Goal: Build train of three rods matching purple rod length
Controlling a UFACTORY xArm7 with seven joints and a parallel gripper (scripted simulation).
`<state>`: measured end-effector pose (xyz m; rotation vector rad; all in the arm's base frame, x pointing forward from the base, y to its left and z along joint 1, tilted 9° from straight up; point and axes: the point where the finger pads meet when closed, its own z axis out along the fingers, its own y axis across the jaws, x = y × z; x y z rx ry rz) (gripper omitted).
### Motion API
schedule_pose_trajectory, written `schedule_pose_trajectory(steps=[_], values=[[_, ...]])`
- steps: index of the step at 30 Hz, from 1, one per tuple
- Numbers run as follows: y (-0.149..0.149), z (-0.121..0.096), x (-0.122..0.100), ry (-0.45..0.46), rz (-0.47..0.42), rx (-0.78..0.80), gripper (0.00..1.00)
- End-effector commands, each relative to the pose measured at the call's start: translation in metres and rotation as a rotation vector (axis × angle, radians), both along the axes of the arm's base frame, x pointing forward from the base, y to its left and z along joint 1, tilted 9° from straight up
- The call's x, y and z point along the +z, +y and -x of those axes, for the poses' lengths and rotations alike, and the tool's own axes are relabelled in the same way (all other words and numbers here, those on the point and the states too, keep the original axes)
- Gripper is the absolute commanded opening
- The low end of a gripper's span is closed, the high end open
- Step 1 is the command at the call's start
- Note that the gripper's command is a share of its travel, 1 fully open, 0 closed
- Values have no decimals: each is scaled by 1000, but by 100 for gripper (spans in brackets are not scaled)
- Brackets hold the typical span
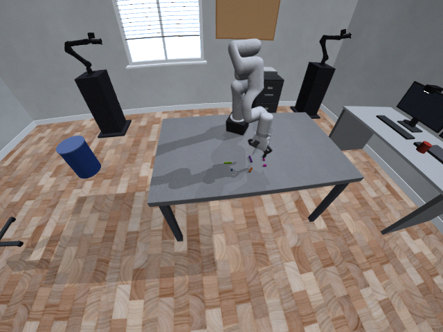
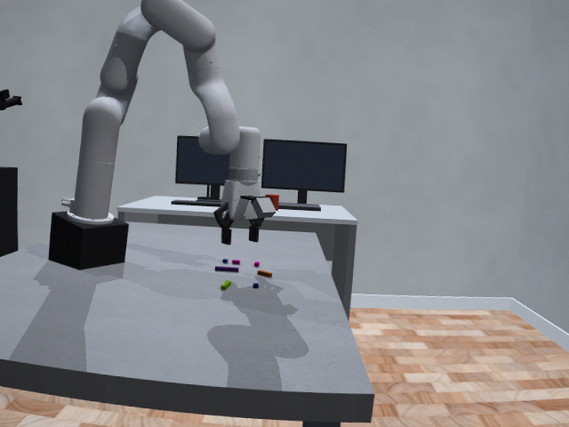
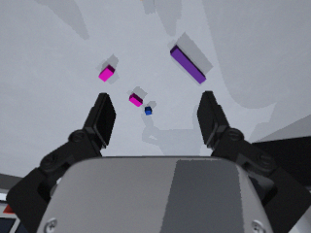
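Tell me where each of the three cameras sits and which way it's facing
Top: high in the room, facing the window wall, down on the table; whole arm shows.
Exterior: beside the table, level, facing the monitors; arm and open gripper show.
Wrist: on the gripper, looking down; both fingers show.
Shared: wrist and exterior both show the purple rod.

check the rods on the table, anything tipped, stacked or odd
Nothing stands out. The purple rod, two magenta rods, two blue ones, the orange and the lime all lie flat and apart. The open tool hangs above, holding nothing.
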<state>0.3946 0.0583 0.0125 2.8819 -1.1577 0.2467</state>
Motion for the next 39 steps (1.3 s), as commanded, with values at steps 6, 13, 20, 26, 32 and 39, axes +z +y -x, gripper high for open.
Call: schedule_pose_trajectory(steps=[6,13,20,26,32,39], values=[[0,-1,1,-3,-1,0,100],[0,-1,1,-3,-1,0,100],[0,-1,1,-3,-1,0,100],[0,-1,1,-3,-1,0,100],[0,-1,1,-3,-1,1,100],[0,-1,1,-1,3,30,100]])
